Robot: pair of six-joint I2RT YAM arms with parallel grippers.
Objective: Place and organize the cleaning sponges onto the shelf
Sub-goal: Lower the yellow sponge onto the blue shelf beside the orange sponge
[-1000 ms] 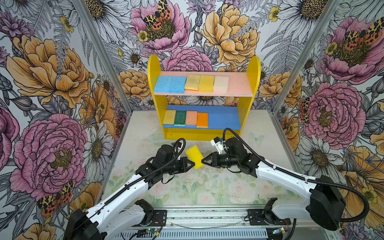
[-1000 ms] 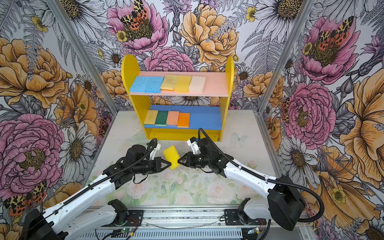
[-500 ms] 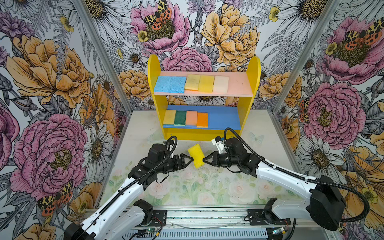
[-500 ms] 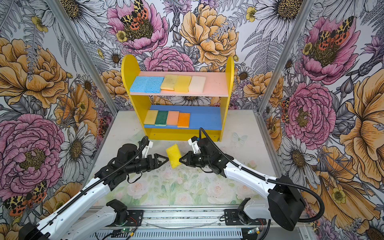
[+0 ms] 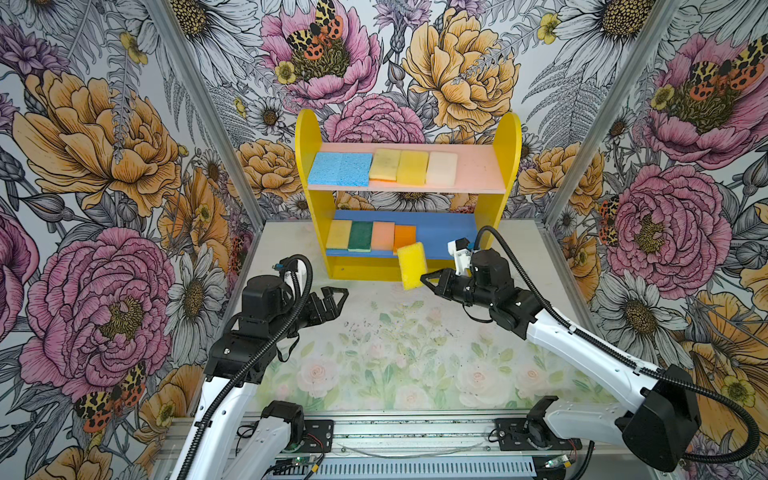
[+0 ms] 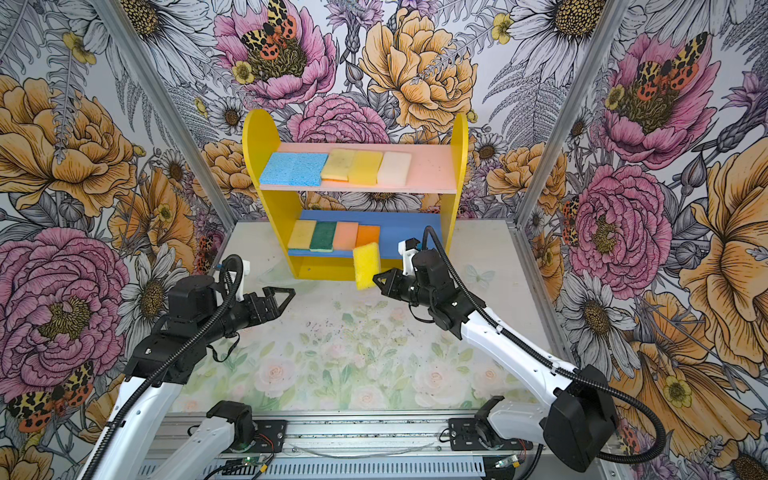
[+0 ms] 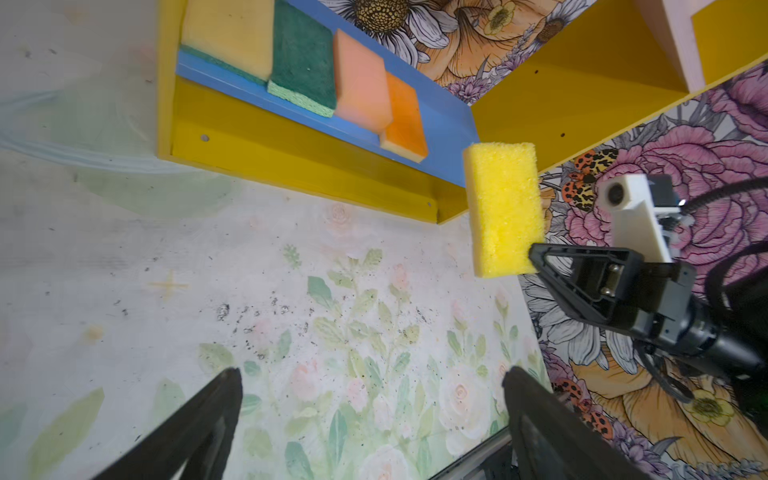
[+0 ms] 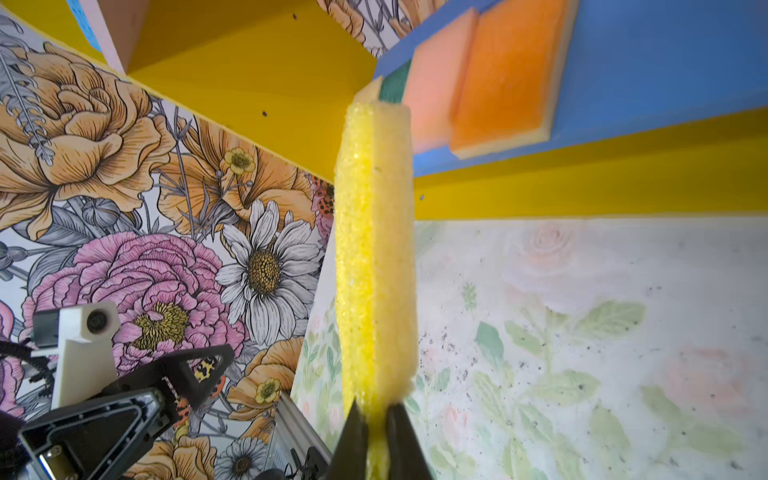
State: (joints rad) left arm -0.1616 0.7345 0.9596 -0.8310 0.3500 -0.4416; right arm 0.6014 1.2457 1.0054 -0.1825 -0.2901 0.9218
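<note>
**Right gripper** (image 5: 424,277): jaws closed on the lower end of one yellow sponge (image 5: 412,266). The sponge stands on end, near upright, clear of the table (image 5: 374,332). It sits in front of the shelf (image 5: 305,145), level with the lower board (image 5: 449,237) and front rail. In both top views it overlaps the front corner of the orange sponge (image 5: 404,237). Whether it touches the shelf cannot be determined. In the right wrist view, the jaws pinch the narrow edge, with the sponge's thin side facing the camera.

**Left gripper** (image 5: 336,305): jaws spread wide and holding nothing. It hovers above the table in front of the shelf's left panel, well apart from the held sponge. In the left wrist view, both fingers (image 7: 224,399) frame bare table.

**Shelf**: stands upright at the back of the table.

**Upper board** (image 5: 478,170), from the shelf's left panel:
1. Two blue sponges (image 5: 340,168), edges touching.
2. Two yellow sponges (image 5: 399,166), side by side.
3. One cream sponge (image 5: 441,168).

The part next to the right panel is bare.

**Lower board**, from the shelf's left panel:
1. Pale yellow sponge (image 5: 338,235).
2. Green sponge (image 5: 360,236).
3. Peach sponge (image 5: 383,236).
4. Orange sponge.

All four lie flat, side by side in a row. The board between the orange sponge and the right panel is bare blue.
</note>
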